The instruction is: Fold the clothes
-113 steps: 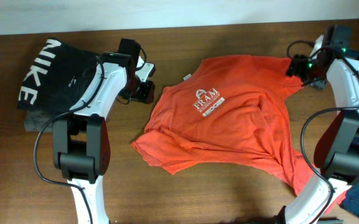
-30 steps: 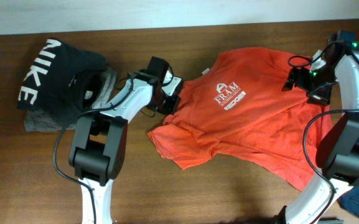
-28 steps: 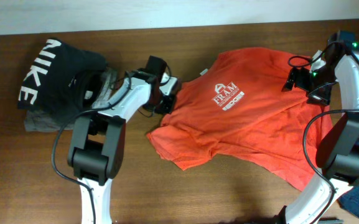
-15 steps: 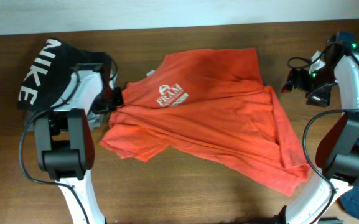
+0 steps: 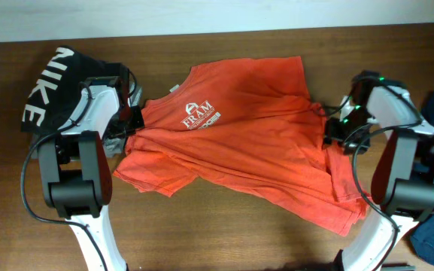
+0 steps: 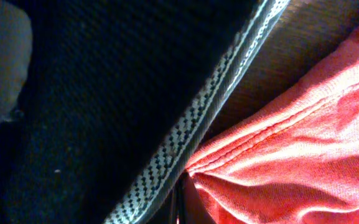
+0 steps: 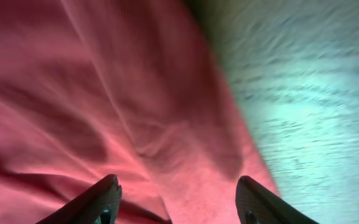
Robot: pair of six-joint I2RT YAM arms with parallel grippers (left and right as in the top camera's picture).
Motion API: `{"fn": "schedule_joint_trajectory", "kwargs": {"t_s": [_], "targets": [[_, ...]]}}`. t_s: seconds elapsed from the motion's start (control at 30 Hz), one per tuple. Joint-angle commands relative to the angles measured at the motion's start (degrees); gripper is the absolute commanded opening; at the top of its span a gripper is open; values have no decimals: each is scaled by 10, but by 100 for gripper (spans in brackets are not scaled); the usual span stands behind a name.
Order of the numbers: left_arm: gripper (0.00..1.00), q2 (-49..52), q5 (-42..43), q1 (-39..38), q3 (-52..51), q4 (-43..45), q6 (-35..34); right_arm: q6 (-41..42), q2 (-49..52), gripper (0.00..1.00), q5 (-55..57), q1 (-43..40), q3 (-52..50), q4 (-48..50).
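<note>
We log the T-shirt spread logo-up on the bench, left tool clamped on its sleeve edge, apparently anchoring it, right tool jaws apart over the opposite side, seemingly ready to pinch

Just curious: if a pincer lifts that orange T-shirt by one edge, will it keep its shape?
Probably not: the T-shirt lies in soft wrinkles, so it should droop limply. It looks thin, so it is likely light and would drag easily across the wooden table.
</note>
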Motion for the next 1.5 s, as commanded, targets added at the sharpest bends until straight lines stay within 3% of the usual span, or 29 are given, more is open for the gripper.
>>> {"fn": "schedule_joint_trajectory", "kwargs": {"t_s": [0.0,0.13,0.2,0.43,0.63,0.67,0.73,0.77,0.9,1.03,1.13,1.27,1.3,1.33,1.37,1.47], "targets": [[0,40,-34,10,-25,-4,-11,19,-9,53,46,9,-19,11],[0,40,-34,10,-25,-3,-11,33,-10,14,89,8,-13,12],[0,40,-32,10,-25,-3,-11,51,-10,4,139,5,10,5],[0,40,-30,10,-25,-1,-11,39,-10,4,179,-21,137,15],[0,40,-8,10,-25,2,-11,16,-10,4,237,-57,204,147],[0,40,-8,10,-25,1,-11,14,-10,14,237,-62,204,157],[0,40,-8,10,-25,1,-11,14,-9,68,237,-68,204,163],[0,40,-8,10,-25,1,-11,14,-9,78,237,-73,204,161],[0,40,-8,10,-25,2,-11,15,-9,83,180,-85,204,92],[2,40,-8,10,-24,2,-7,31,-9,83,43,-87,195,-33],[3,40,2,10,-22,1,5,32,-9,83,21,-87,171,-84],[4,40,28,10,-12,-1,15,31,-9,68,-60,-87,106,-16],[3,39,50,10,-5,-3,25,27,-9,34,-121,-87,54,78],[4,39,74,10,2,-4,43,28,-9,10,-151,-84,18,139],[4,39,95,10,15,-13,59,31,-9,4,-163,-83,-5,174],[8,39,136,8,68,-52,103,106,-8,4,-96,-76,-81,261]]}}
